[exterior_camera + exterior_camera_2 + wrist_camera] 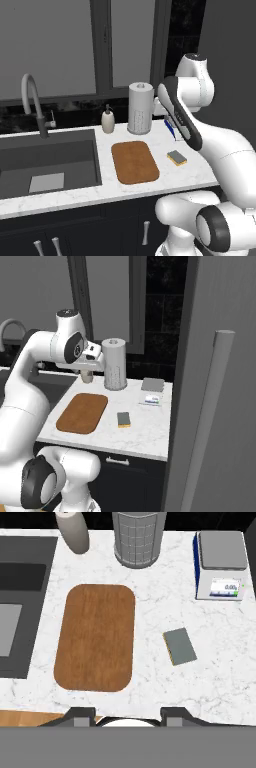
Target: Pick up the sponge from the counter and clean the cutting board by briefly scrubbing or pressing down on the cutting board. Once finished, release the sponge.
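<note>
Hand view looked pretty much straight down on the white marble-look desk (pixel 150 677) with faint grey veins. The tool (pixel 128 714) sat high above it, its two dark tips spread wide apart at the bottom edge with nothing between them, so open and empty.

The small rectangular sponge (pixel 180 646), yellow body with a grey-green top, lay flat on the marble just beside the brown wooden cutting board with rounded corners (pixel 95 637), apart from it with a strip of bare marble between. The board was several times bigger and had nothing on it.

Behind the board stood a grey cylindrical paper towel roll (pixel 139 537) and a beige soap bottle (pixel 73 531). A blue-and-white flat kitchen scale (pixel 221 564) with a grey top plate sat at the back, past the sponge. The dark sink basin (pixel 22 602) was on the board's other side.

From the left base view, the sponge (pixel 176 157) was near the desk's front edge, to the right of the board (pixel 134 161), with the white arm (pixel 182 115) bent over above them and a curved grey faucet (pixel 31 100) behind the sink.
</note>
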You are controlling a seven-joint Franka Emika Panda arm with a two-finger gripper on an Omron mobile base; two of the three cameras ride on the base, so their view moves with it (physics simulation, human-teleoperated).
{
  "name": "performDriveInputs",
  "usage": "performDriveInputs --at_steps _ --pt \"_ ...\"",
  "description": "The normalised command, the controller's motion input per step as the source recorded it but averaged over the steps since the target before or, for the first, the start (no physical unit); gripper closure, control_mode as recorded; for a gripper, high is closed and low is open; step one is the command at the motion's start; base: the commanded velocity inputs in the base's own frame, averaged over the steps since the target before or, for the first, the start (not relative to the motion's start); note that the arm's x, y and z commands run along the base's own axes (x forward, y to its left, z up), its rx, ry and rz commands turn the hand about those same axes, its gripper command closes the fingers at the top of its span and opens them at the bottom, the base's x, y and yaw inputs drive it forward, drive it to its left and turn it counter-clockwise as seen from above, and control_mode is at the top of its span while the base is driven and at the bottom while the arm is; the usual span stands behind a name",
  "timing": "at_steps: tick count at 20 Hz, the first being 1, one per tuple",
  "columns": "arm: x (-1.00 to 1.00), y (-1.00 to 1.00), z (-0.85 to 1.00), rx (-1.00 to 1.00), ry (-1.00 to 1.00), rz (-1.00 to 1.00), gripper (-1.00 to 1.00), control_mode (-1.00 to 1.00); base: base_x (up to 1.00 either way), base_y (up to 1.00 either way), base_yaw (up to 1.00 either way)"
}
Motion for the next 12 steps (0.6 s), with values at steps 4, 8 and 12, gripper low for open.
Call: performDriveInputs --at_steps 4,8,12 --pt "-0.43 0.00 0.00 0.00 0.00 0.00 -1.00 -1.00 0.00 0.00 0.00" --pt "-0.97 -0.03 -0.09 0.00 0.00 0.00 -1.00 -1.00 0.00 0.00 0.00" --pt "-0.06 -0.34 -0.37 -0.03 0.12 0.17 -1.00 -1.00 0.00 0.00 0.00"
